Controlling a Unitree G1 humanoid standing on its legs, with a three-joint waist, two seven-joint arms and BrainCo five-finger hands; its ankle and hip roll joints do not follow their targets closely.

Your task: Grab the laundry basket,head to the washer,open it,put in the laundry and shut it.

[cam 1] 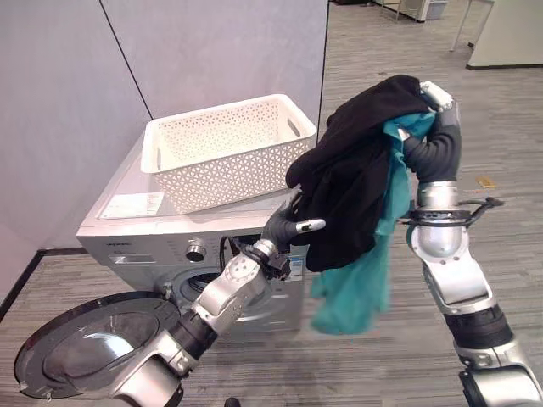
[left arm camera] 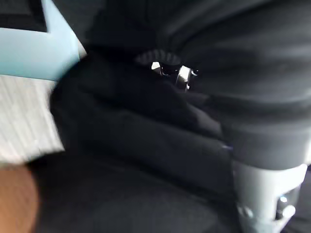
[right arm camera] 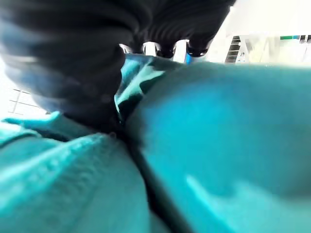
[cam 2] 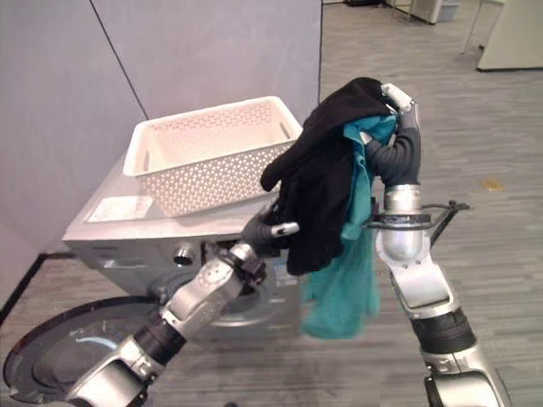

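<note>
Laundry, a black garment [cam 1: 352, 170] draped over a teal one [cam 1: 361, 288], hangs in the centre right of the left eye view, lifted high by the right robot hand [cam 1: 437, 106], whose fingers curl over the top of the bundle and grip it; the teal cloth trails down below the black one, to the right of the washer [cam 1: 161, 233]; the white perforated laundry basket [cam 1: 225, 153] sits on top of the washer in the upper centre, tilted slightly, with its near edge at the machine's front; the washer's round door [cam 1: 93, 339] stands open in the lower left of the frame; the left robot hand [cam 1: 293, 227] reaches up from the lower left to the lower edge of the black garment, a finger stretched out against the cloth, but I cannot tell whether it grips anything; grey partition walls [cam 1: 85, 76] stand behind the washer.

Right eye view: the same scene, with the bundle at the centre and the right robot hand [cam 2: 399, 102] at its top; the basket [cam 2: 208, 153] is to the upper left.

Left wrist view: dark folds of the black garment [left arm camera: 146, 145] lie close against the camera; a pale strip of the washer [left arm camera: 34, 53] shows in the upper left.

Right wrist view: teal cloth [right arm camera: 204, 145] bunches up under the dark ribbed cover of the right robot hand [right arm camera: 73, 58], pressed against it.
</note>
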